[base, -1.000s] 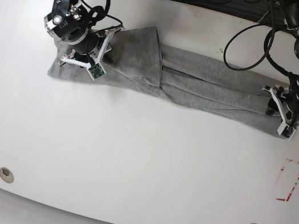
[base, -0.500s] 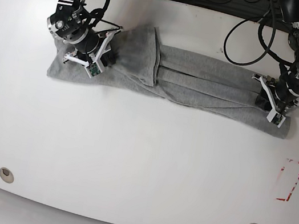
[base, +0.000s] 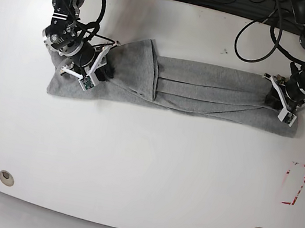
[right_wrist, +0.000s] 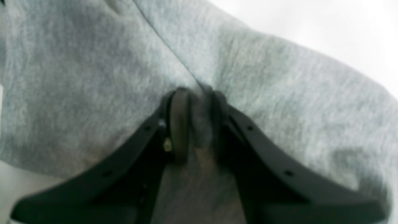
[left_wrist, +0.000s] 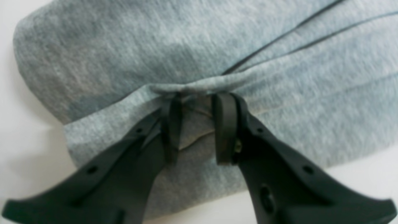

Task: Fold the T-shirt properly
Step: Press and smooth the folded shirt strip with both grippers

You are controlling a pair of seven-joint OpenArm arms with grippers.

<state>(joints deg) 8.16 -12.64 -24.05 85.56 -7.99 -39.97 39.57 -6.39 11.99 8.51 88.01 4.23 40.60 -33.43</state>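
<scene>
Pinching T-shirt [base: 204, 90] ends: left gripper [left_wrist: 197, 102], right gripper [right_wrist: 199, 93].

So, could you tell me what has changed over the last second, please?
The left gripper moved up toward the table's far side and closed on the T-shirt end, dragging that edge up so the band lies straighter. The right gripper kept its pinch on the other end, coming down with it. The red marking stayed put.
</scene>
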